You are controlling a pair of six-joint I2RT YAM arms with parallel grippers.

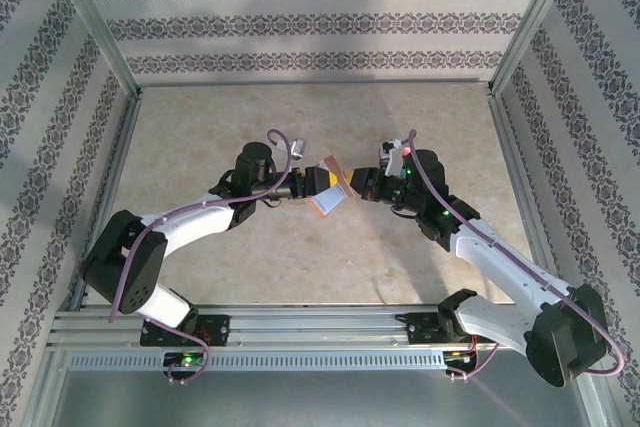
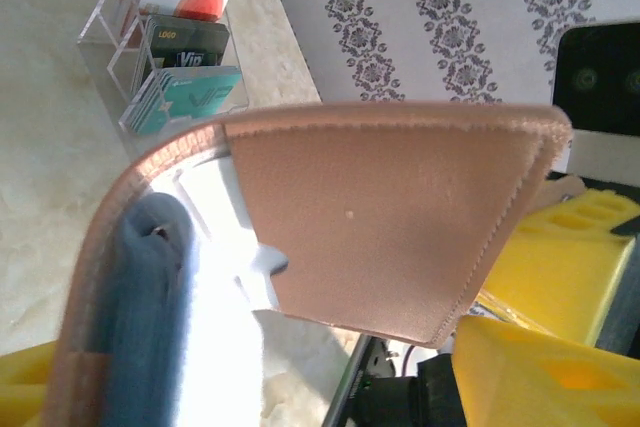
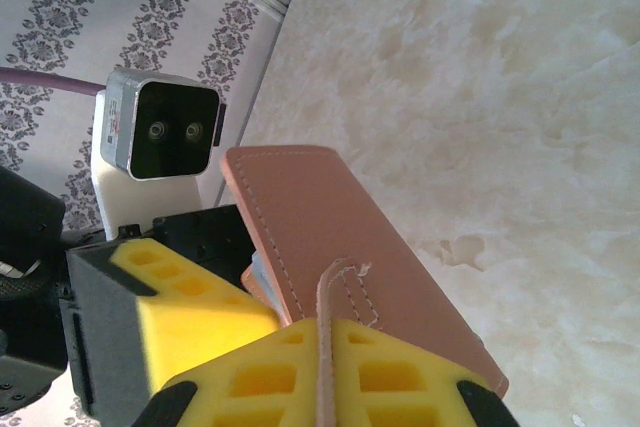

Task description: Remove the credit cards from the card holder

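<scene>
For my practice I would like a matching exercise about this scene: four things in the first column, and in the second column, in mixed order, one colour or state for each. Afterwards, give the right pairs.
Column 1
1. card holder
2. right tool
3. clear stand
4. table

Column 2
A. beige, with a marbled pattern
B. transparent, with cards in its slots
C. shut on a pink edge
D. salmon pink, held up above the table

Right pairs: 1-D, 2-C, 3-B, 4-A.
</scene>
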